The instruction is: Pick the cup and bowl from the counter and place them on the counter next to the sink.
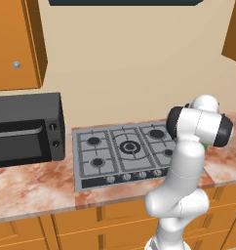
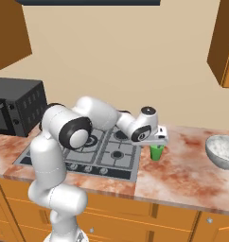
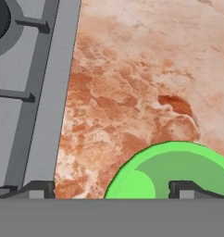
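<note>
A: Gripper (image 2: 157, 142)?
B: Jaws spread wide, straddling the rim of the green cup (image 2: 156, 152); grip not closed.
A: Cup's spot?
B: Upright on the counter (image 2: 182, 175), just right of the stove (image 2: 88, 153).
A: Bowl (image 2: 222, 151)?
B: Further right on the counter, well apart.

Green cup (image 2: 156, 152) stands upright on the counter (image 2: 182, 175), just right of the stove's edge, open mouth up; from the hand view its bright green rim and darker inside (image 3: 178, 171) show from above. Silver-grey bowl (image 2: 222, 151) sits upright on the same pink-and-rust marbled stone, well right of the cup, pale speckled inside visible, partly cut by the frame edge.
</note>
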Tool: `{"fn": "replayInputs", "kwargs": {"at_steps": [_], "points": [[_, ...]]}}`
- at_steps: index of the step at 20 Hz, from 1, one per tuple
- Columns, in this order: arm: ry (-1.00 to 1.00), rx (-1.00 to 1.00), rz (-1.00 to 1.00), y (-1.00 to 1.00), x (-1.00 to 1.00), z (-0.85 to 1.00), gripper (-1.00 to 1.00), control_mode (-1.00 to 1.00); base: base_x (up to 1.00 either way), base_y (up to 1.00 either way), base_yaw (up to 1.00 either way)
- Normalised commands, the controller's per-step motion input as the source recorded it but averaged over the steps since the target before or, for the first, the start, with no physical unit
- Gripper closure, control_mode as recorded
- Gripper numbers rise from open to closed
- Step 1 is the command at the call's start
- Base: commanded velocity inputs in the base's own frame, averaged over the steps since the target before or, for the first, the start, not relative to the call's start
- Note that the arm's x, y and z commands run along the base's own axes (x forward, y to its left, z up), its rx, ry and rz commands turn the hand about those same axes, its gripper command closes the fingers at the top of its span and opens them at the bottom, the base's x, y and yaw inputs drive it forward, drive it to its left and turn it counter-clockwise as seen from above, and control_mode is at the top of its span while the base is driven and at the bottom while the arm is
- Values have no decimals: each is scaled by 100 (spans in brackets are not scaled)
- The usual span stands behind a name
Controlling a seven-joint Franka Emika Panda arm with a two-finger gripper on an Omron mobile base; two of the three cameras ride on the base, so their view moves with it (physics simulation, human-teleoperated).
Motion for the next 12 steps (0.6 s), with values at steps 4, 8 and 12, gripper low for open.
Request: {"fn": "replayInputs", "kwargs": {"at_steps": [4,8,12], "points": [[0,0,0,0,0,0,100,-100,0,0,0],[0,0,0,0,0,0,100,-100,0,0,0],[-4,1,2,1,-28,0,100,-100,0,0,0]]}}
